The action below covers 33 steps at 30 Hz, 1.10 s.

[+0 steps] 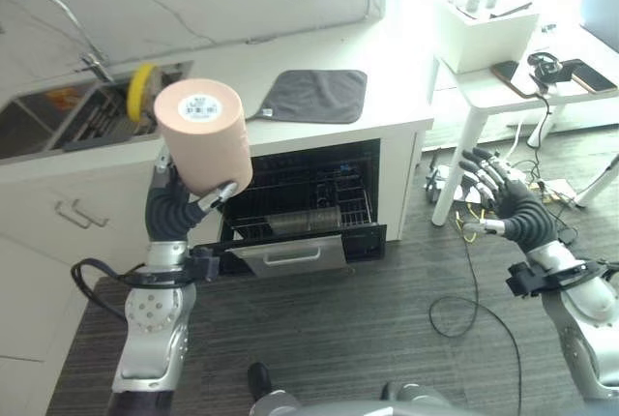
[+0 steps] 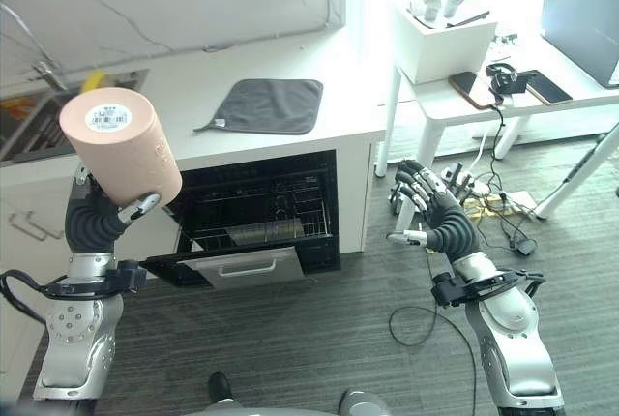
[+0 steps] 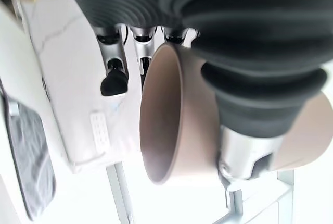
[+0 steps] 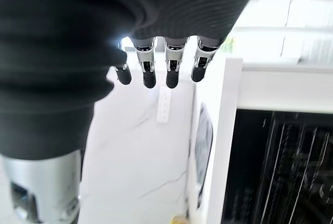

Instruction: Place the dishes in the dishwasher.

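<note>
In the left eye view your left hand grips the pink cup, base up, at 9 o'clock before the counter edge. The open dishwasher at centre shows a wire rack holding one dark object I cannot identify.

In the right eye view your right hand hangs spread wide at 3 o'clock over cable-strewn floor.

In the left wrist view, fingers and thumb wrap the cup's wall.
</note>
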Tool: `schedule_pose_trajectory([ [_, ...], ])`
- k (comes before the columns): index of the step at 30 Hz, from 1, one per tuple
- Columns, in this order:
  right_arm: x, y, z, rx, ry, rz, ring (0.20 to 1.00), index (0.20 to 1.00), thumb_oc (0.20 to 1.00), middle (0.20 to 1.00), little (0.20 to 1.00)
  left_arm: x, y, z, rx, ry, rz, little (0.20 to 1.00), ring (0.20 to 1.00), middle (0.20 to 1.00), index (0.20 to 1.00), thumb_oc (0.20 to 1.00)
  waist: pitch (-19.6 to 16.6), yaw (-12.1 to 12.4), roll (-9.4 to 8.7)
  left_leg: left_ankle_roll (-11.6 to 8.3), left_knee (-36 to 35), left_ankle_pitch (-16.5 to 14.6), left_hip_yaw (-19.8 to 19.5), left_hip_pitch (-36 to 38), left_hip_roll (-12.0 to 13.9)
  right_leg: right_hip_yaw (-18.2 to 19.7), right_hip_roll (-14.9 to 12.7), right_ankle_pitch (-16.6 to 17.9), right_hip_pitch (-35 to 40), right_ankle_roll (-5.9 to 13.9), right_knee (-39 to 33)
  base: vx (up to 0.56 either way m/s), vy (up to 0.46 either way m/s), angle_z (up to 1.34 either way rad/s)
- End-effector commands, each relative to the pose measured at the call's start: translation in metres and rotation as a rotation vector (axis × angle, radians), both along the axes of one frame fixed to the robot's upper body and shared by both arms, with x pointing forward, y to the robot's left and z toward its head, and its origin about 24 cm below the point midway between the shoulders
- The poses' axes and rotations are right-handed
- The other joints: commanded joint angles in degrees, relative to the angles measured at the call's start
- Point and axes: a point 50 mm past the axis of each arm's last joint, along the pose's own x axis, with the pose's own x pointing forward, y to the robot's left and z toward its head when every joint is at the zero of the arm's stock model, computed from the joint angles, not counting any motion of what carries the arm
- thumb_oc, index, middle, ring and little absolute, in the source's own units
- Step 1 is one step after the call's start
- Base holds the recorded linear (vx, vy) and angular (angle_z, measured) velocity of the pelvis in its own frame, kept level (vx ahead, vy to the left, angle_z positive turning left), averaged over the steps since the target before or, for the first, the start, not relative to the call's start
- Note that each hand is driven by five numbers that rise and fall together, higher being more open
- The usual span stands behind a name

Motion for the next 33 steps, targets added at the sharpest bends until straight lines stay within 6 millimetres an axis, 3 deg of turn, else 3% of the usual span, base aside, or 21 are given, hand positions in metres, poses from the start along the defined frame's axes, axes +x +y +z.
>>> schedule_pose_trajectory([
  [1,-0.013,0.005,0.030,0.052,-0.177,0.042,1.000,1.000,1.000,1.000,1.000,-0.004,0.005,0.042,0.061,-0.210,-0.038,0.200,0.200,0.200,0.200,0.200,-2.33,1.02,-1.17,1.52,0.12,-2.71,-1.49,6.07,-5.10,-4.82,-13.19,4.46,3.66,11.56,-0.87,0.34,0.557,-0.24],
  [3,-0.014,0.008,0.026,0.048,-0.175,0.024,1.000,1.000,1.000,1.000,1.000,-0.002,0.004,0.042,0.064,-0.204,-0.049,0.200,0.200,0.200,0.200,0.200,-2.05,1.16,-1.64,3.04,0.12,-3.36,-2.91,5.94,-6.84,-3.75,-14.51,6.31,1.12,11.81,5.98,0.24,0.380,-0.11],
  [5,-0.016,0.013,0.021,0.070,-0.163,0.030,1.000,1.000,1.000,1.000,1.000,0.000,0.000,0.044,0.090,-0.202,-0.052,0.200,0.200,0.200,0.200,0.200,-1.47,0.77,-2.11,4.39,0.12,-4.39,-5.49,5.88,-7.94,-1.09,-14.04,7.23,-3.19,11.39,10.83,0.21,0.118,0.29],
  [7,-0.013,0.016,0.021,0.067,-0.165,0.044,1.000,1.000,1.000,1.000,1.000,0.004,-0.003,0.052,0.100,-0.234,-0.044,0.200,0.200,0.200,0.200,0.200,-1.29,1.00,-2.72,2.99,0.12,-4.10,-4.53,5.64,-6.62,-3.57,-13.69,8.13,-3.17,11.32,-0.55,0.14,-0.157,0.35],
  [9,-0.010,0.019,0.024,0.066,-0.183,0.049,1.000,1.000,1.000,1.000,1.000,0.004,-0.005,0.056,0.094,-0.253,-0.033,0.200,0.200,0.200,0.200,0.200,-0.63,1.14,-3.40,2.40,0.12,-4.69,-4.03,5.91,-6.40,-4.58,-14.90,13.32,-4.08,12.48,-3.46,0.04,-0.198,0.29],
  [11,-0.006,0.020,0.026,0.057,-0.183,0.042,1.000,1.000,1.000,1.000,1.000,0.004,-0.007,0.054,0.068,-0.247,-0.033,0.200,0.200,0.200,0.200,0.200,-1.30,2.02,-3.56,2.25,0.12,-4.35,-3.59,5.94,-5.31,-5.48,-13.02,11.03,-1.52,11.59,-8.17,0.10,-0.287,0.30],
  [17,0.000,0.016,0.028,0.035,-0.143,-0.003,1.000,1.000,1.000,1.000,1.000,-0.002,-0.003,0.049,0.036,-0.224,-0.010,0.200,0.200,0.200,0.200,0.200,-3.56,2.93,-2.42,1.09,0.12,-3.84,-3.20,6.57,-3.57,-4.90,-9.93,6.66,0.59,9.83,-8.66,0.10,-0.162,-0.04],
  [24,-0.004,0.012,0.020,0.112,-0.092,-0.033,1.000,1.000,1.000,1.000,1.000,-0.004,0.002,0.043,0.067,-0.192,0.017,0.200,0.200,0.200,0.200,0.200,-4.03,1.68,-1.00,0.26,0.12,-3.80,-2.23,7.52,-2.82,-3.97,-9.75,5.85,1.18,9.98,-8.66,0.03,-0.038,-0.10],
  [33,0.011,0.048,0.021,0.182,-0.089,0.095,1.000,1.000,1.000,1.000,1.000,0.020,-0.036,0.029,0.146,-0.132,0.021,0.200,0.200,0.200,0.200,0.200,-4.99,1.34,-0.68,0.66,0.12,-4.67,-2.46,8.50,-3.25,-3.97,-10.09,6.13,1.56,10.28,-8.66,0.00,-0.005,-0.02],
])
